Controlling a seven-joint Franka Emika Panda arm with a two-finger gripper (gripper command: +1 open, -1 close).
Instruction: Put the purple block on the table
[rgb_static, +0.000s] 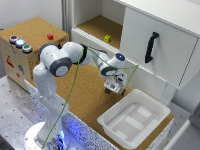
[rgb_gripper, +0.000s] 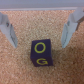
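Note:
The purple block (rgb_gripper: 40, 53) is a small dark purple cube with yellow letters. In the wrist view it sits on the cork table (rgb_gripper: 15, 67). My gripper (rgb_gripper: 38, 42) is open, with one finger (rgb_gripper: 6, 27) on each side of the block and a gap between each finger and the cube. In the exterior view my gripper (rgb_static: 114, 87) hangs low over the cork table (rgb_static: 85, 100), in front of the white cabinet. The block itself is only a small dark blob there.
A white plastic tray (rgb_static: 132, 119) stands just to the exterior view's right of my gripper. A white cabinet with a closed door and black handle (rgb_static: 151, 47) holds a yellow block (rgb_static: 107, 38) on its open shelf. A cork box (rgb_static: 30, 35) with buttons carries a red block (rgb_static: 50, 36).

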